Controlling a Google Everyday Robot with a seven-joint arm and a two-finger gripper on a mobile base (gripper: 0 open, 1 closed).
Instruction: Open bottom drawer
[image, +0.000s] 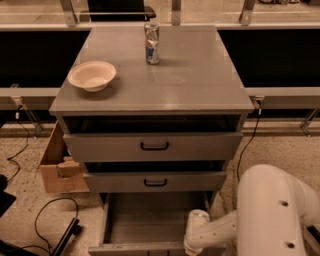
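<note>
You are looking down on a grey metal cabinet (190, 85) that fills the middle of the view, its flat top running toward 12 o'clock. At 4 to 5 o'clock the robot's bulky white arm (272, 210) comes in from the corner and reaches left toward the base of the cabinet. The top drawer (200, 146), the widest front, sits slightly ajar with a dark gap above it and a black loop handle at its centre. Just under it the middle drawer (190, 181) is also a little way out, with the same kind of handle. The bottom drawer (145, 225) is at 6 o'clock, pulled well out, so you see its plain grey tray, and its front panel is cut by the lower edge of the view. At 8 o'clock a cardboard box (52, 165) stands on the speckled floor, just beside the cabinet's left side. On the top, a cream bowl (92, 75) rests at 10 o'clock near the left edge, and a can (152, 42) stands upright at 12 o'clock, well apart from the bowl. A black cable (45, 215) loops on the floor at 7 o'clock. The gripper (192, 246) is at 5 o'clock, at the arm's end by the right front corner of the bottom drawer. You cannot tell from here whether it is open or closed.
</note>
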